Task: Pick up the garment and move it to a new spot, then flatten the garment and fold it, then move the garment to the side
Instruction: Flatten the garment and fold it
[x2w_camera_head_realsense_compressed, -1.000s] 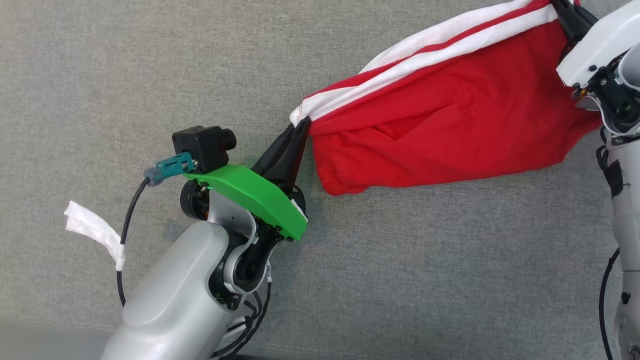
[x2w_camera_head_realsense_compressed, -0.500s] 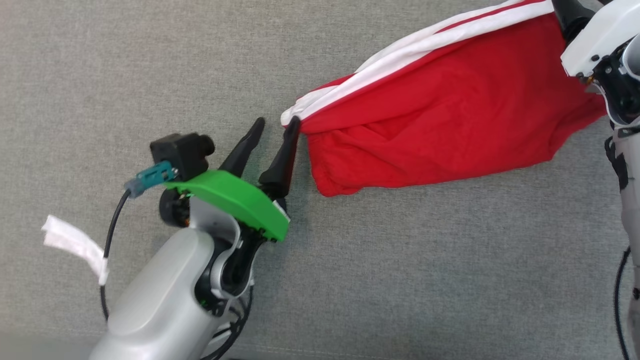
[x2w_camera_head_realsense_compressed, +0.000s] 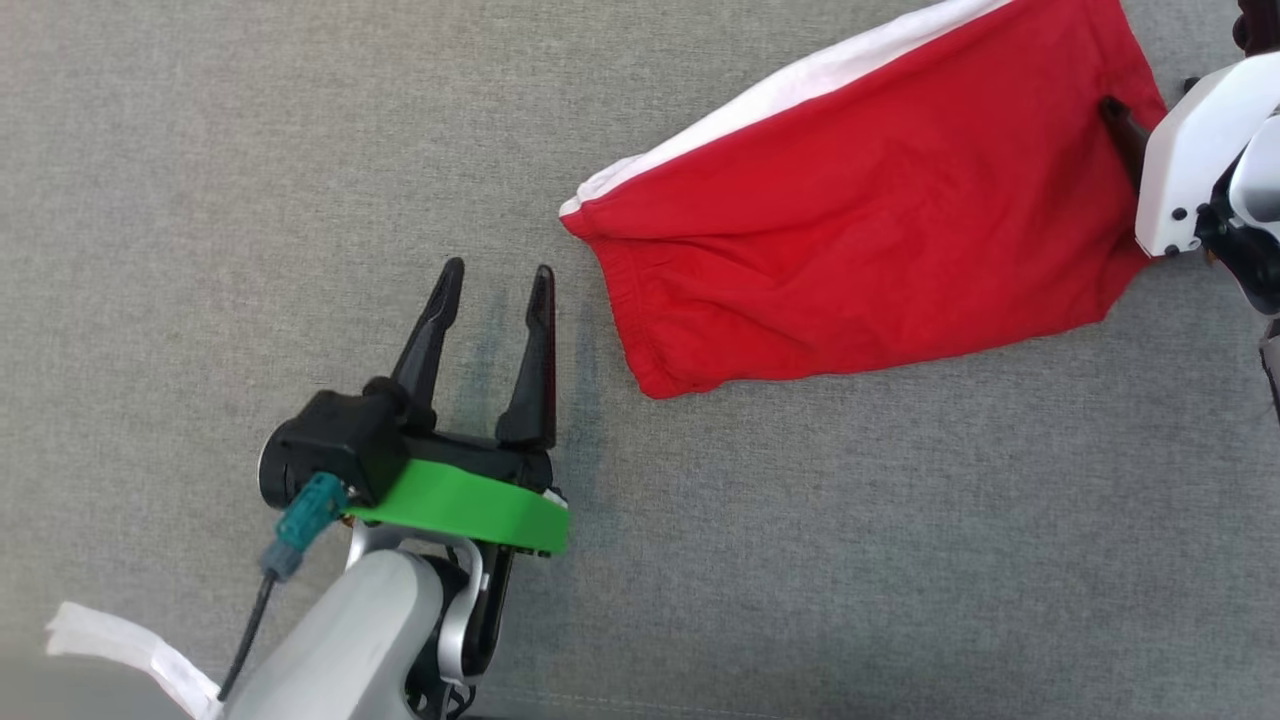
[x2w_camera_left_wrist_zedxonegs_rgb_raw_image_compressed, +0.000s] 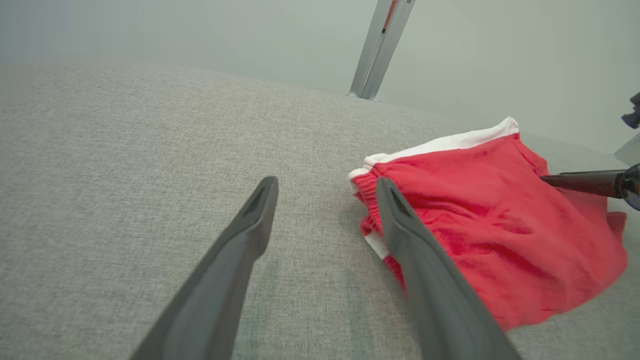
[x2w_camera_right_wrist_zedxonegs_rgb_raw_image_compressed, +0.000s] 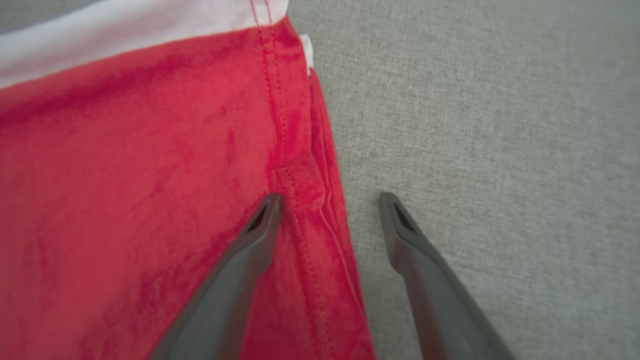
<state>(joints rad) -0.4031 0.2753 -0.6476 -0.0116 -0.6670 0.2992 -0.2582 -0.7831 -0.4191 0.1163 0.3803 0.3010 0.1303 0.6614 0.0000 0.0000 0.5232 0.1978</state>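
Observation:
The garment (x2w_camera_head_realsense_compressed: 860, 230) is red with a white band along its far edge and lies spread on the grey fabric surface (x2w_camera_head_realsense_compressed: 300, 150). My left gripper (x2w_camera_head_realsense_compressed: 497, 272) stands open a short way left of and below its left corner, touching nothing. In the left wrist view the left gripper (x2w_camera_left_wrist_zedxonegs_rgb_raw_image_compressed: 326, 184) has bare surface between its fingers and the garment (x2w_camera_left_wrist_zedxonegs_rgb_raw_image_compressed: 490, 225) just to their right. My right gripper (x2w_camera_right_wrist_zedxonegs_rgb_raw_image_compressed: 330, 199) is open at the garment's (x2w_camera_right_wrist_zedxonegs_rgb_raw_image_compressed: 150, 175) right hem, one finger over the red cloth and the other over the bare surface.
A white strip of tape (x2w_camera_head_realsense_compressed: 110, 645) hangs from the left arm's cable at the lower left. A metal pole (x2w_camera_left_wrist_zedxonegs_rgb_raw_image_compressed: 380, 45) stands behind the surface. A faint line of stitching in the surface runs along the bottom of the head view.
Both grippers have opened and let go of the garment. The left gripper has drawn back from the garment's left corner. The garment has settled flat on the surface.

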